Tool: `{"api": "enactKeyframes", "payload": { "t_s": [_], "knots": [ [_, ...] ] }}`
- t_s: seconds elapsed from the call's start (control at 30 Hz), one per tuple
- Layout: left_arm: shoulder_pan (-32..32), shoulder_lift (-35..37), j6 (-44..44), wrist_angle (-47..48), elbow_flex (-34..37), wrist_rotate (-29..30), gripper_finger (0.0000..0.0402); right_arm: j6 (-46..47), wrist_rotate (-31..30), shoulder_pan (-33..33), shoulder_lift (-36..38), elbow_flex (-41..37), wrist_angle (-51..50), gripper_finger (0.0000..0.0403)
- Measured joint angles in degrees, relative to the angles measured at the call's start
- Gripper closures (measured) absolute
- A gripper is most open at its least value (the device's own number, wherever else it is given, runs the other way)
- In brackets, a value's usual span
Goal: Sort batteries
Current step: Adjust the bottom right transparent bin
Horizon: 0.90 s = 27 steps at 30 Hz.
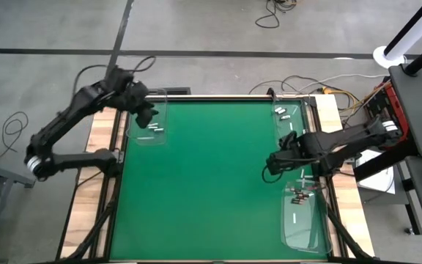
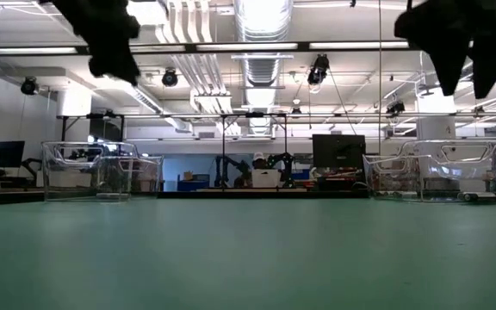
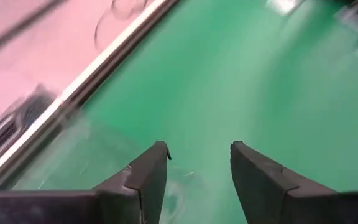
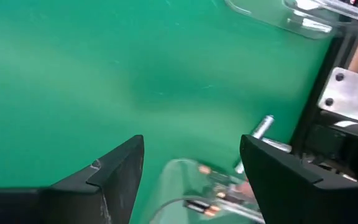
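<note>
Over the far left corner of the green table (image 1: 211, 183) hangs my left gripper (image 1: 146, 114), just above the clear tray (image 1: 149, 138) that sits there; its fingers (image 3: 148, 180) stand parted with nothing between them, and the wrist view shows only green mat and a faint clear edge below; a few whitish batteries (image 1: 156, 129) lie inside that tray, just beside the gripper.

Toward the right edge, my right gripper (image 1: 271, 166) hovers above bare mat, between the two clear trays on that side; its fingers (image 4: 114, 171) are spread wide and hold nothing; from the low view both grippers hang well clear of the surface.

Several dark batteries (image 1: 299, 196) are bunched at the far end of the near right tray (image 1: 302, 235), with one whitish battery (image 1: 294, 218) lying apart nearer the middle of it; the far right tray (image 1: 291, 121) holds a few more whitish ones (image 1: 281, 111); two silvery batteries lie loose on the mat just outside the near tray's rim, close to the table's metal frame (image 4: 344, 93).
</note>
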State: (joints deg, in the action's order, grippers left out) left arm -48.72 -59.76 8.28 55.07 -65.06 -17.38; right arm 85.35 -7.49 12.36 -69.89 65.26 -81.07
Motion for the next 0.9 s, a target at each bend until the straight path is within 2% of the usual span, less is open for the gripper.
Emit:
{"api": "enactKeyframes", "payload": {
  "t_s": [0.17,0.27,0.43,0.57,0.77,0.9],
  "knots": [
    [8.94,8.77,-11.6,-4.18,0.1,0.12,0.0246,2.06,1.77,0.01,0.54,-4.76,4.04,0.0138],
    [15.15,11.8,-16.75,-6.21,0.25,1.94,0.0246,6.81,4.3,4.39,0.22,-6.04,8.28,0.0134],
    [23.68,13.74,-16.42,-6.18,0.35,10.7,0.0246,21.91,-3.68,14.89,-0.35,-2.62,10.29,0.0139],
    [25.56,13.52,-13.79,-6.21,0.75,11.93,0.0246,30.92,-2.45,20.63,-3.5,2.17,6.28,0.0152],
    [25.67,13.72,-8.71,-5.87,2.56,11.93,0.0246,36.44,8.18,25.34,-12.22,7.88,6.61,0.0157],
    [25.67,14.4,-5.58,-5.77,3.93,11.93,0.0246,37.4,11.56,26.29,-17.7,8.31,6.96,0.0154]
  ]
}}
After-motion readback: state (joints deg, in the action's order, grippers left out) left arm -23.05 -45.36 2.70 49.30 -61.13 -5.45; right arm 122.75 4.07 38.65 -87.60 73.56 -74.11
